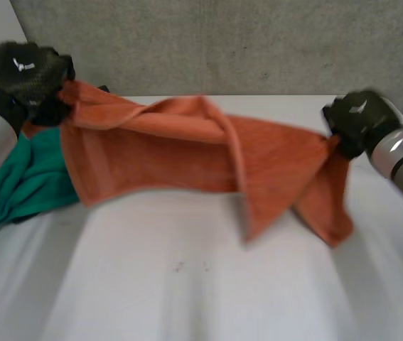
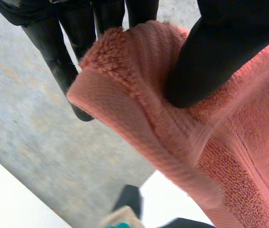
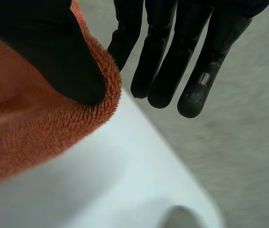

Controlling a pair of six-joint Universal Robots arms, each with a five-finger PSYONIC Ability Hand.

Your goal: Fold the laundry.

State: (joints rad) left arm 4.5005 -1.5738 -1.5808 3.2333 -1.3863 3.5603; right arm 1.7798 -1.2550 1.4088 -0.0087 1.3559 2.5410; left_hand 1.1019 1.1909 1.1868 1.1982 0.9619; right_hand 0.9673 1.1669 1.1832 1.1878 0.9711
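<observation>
Just above the white tabletop (image 1: 187, 284), the orange towel (image 1: 187, 149) hung stretched between both hands, its lower edge sagging toward the tabletop. The left hand (image 1: 27, 71) was closed on one upper corner, its thumb (image 2: 205, 61) pinching the terry against the fingers. The right hand (image 1: 354, 121) pinched the opposite corner under its thumb (image 3: 53, 52). A teal cloth (image 1: 23, 177) lay on the tabletop's left side, partly under the towel.
</observation>
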